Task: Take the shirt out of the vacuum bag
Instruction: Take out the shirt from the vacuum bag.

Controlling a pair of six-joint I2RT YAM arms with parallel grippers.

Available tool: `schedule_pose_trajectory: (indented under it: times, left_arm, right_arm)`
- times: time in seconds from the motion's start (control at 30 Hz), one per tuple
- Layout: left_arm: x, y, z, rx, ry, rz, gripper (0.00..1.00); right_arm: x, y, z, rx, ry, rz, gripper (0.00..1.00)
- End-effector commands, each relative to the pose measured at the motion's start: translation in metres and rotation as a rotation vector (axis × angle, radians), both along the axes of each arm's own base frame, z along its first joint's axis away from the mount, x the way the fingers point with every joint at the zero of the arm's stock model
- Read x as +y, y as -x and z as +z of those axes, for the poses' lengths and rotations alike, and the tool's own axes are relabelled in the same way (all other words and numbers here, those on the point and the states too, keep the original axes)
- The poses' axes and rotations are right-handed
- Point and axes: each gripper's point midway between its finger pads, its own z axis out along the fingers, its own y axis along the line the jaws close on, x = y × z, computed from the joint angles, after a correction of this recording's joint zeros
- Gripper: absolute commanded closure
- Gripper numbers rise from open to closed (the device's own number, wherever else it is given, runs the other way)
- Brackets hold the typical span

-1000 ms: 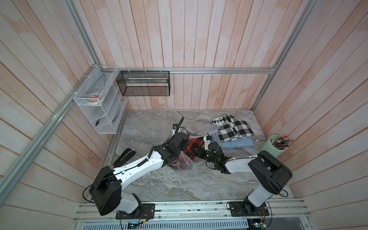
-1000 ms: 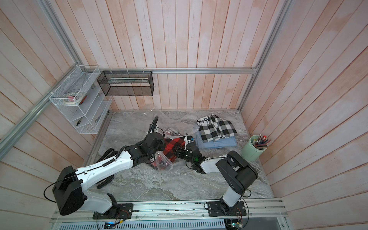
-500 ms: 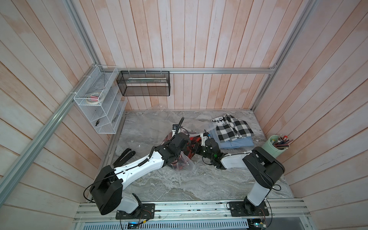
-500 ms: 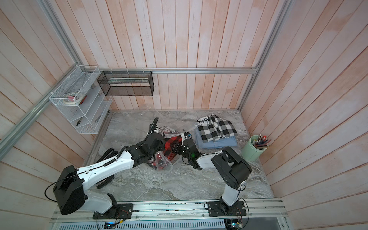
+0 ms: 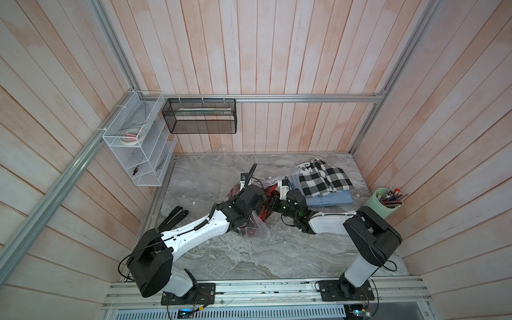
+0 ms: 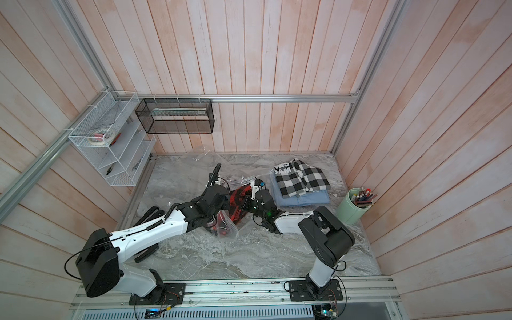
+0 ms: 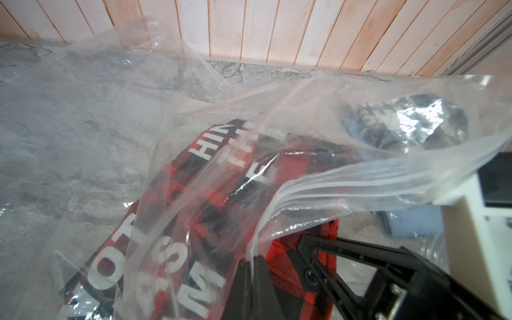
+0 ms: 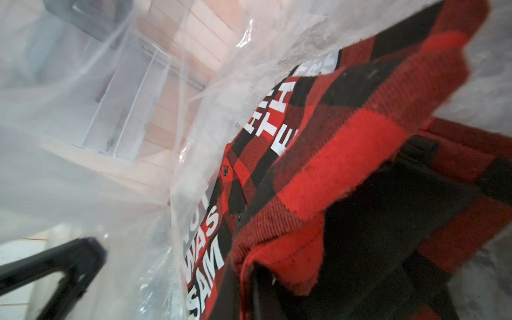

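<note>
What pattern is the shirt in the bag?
Red-black check, white lettering; the shirt shows best in the right wrist view.

Soft, even light with faint shadows; glare glints on the vacuum bag (image 7: 410,116); right wrist view blurred.

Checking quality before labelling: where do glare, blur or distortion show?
Left wrist view: glare patches on the vacuum bag, hazing the red plaid shirt beneath. Right wrist view: shirt cloth nearest the lens is soft, bag plastic milky. Both top views: even light, sharp, wall planks splayed by perspective.
</note>
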Motion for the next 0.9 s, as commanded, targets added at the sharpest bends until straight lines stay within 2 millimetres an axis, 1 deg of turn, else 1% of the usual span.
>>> schedule_pose_trajectory:
  times: [0.0, 0.27, 0.37, 0.5, 0.53, 0.6, 0.7, 0.87]
  left_arm:
    - [0.0, 0.0, -0.01, 0.017, -0.016, 0.011, 1.0]
    - [0.0, -0.003, -0.007, 0.01, -0.024, 0.025, 1.0]
    - [0.001, -0.004, -0.007, 0.008, -0.023, 0.034, 1.0]
    - [-0.002, -0.006, -0.006, 0.005, -0.017, 0.035, 1.0]
    - [-0.002, -0.007, -0.006, 0.006, -0.019, 0.036, 1.0]
    - [-0.004, -0.008, -0.006, 0.007, -0.018, 0.033, 1.0]
    - [-0.004, -0.008, -0.008, 0.01, -0.021, 0.03, 1.0]
    - [-0.004, -0.007, -0.015, 0.023, -0.032, 0.029, 1.0]
  right_arm:
    - [-0.001, 0.012, 0.02, -0.045, -0.025, 0.039, 1.0]
    - [-0.014, 0.042, 0.027, -0.058, 0.0, 0.084, 1.0]
    - [-0.017, 0.056, 0.025, -0.061, 0.024, 0.119, 1.0]
    - [-0.023, 0.072, 0.014, -0.044, 0.06, 0.15, 1.0]
    - [-0.027, 0.075, 0.013, -0.044, 0.069, 0.149, 1.0]
    - [-0.036, 0.079, 0.016, -0.059, 0.082, 0.124, 1.0]
    - [-0.047, 0.079, 0.032, -0.106, 0.109, 0.097, 1.0]
    - [-0.055, 0.071, 0.076, -0.223, 0.151, 0.065, 1.0]
